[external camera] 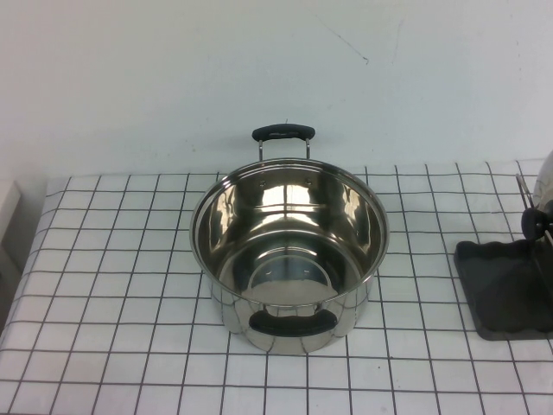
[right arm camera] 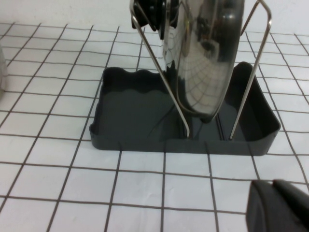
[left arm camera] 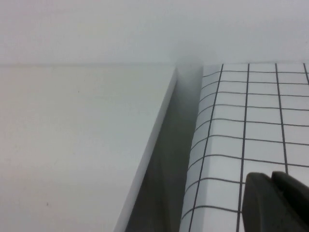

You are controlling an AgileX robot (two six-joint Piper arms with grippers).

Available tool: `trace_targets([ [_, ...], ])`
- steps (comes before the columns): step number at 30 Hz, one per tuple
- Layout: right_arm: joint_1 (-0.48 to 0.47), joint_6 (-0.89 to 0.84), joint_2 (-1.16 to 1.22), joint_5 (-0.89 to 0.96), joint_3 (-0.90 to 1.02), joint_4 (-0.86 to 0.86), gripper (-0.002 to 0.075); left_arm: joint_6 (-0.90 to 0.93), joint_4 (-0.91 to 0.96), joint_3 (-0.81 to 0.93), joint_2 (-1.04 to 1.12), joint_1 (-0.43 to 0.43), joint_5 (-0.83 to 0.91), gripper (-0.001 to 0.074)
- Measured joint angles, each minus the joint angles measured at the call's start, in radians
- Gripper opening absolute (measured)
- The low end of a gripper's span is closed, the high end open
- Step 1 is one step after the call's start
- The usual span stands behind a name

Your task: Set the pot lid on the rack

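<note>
The pot lid [right arm camera: 207, 58] stands on edge in the rack [right arm camera: 130, 111], leaning between thin wire uprights [right arm camera: 159, 72], its black knob [right arm camera: 154, 12] facing sideways. In the high view only a sliver of the pot lid [external camera: 546, 181] and part of the dark rack [external camera: 505, 290] show at the table's right edge. My right gripper [right arm camera: 273, 187] is shut and holds nothing. It hovers over the checked cloth a short way in front of the rack, clear of the lid. My left gripper [left arm camera: 272, 181] is shut and holds nothing, over the table's left edge.
A deep steel pot [external camera: 289, 251] with black handles stands uncovered in the middle of the checked table. A white surface [left arm camera: 72, 145] lies beside the table's left edge, across a narrow gap. A white wall runs behind.
</note>
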Motion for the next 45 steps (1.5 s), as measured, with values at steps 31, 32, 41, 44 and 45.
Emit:
trace_targets([
  [31, 0.0, 0.0, 0.0, 0.0, 0.0, 0.0, -0.0002, 0.073, -0.09, 0.0, -0.002, -0.166, 0.072, -0.0002],
  [32, 0.0, 0.0, 0.0, 0.0, 0.0, 0.0, -0.0002, 0.073, -0.09, 0.0, -0.002, -0.166, 0.072, -0.0002],
  [41, 0.0, 0.0, 0.0, 0.0, 0.0, 0.0, -0.0002, 0.073, -0.091, 0.0, -0.002, -0.166, 0.072, -0.0002],
  [44, 0.0, 0.0, 0.0, 0.0, 0.0, 0.0, -0.0002, 0.073, -0.091, 0.0, -0.002, -0.166, 0.072, -0.0002],
  [45, 0.0, 0.0, 0.0, 0.0, 0.0, 0.0, -0.0002, 0.073, -0.091, 0.0, -0.002, -0.166, 0.072, -0.0002],
])
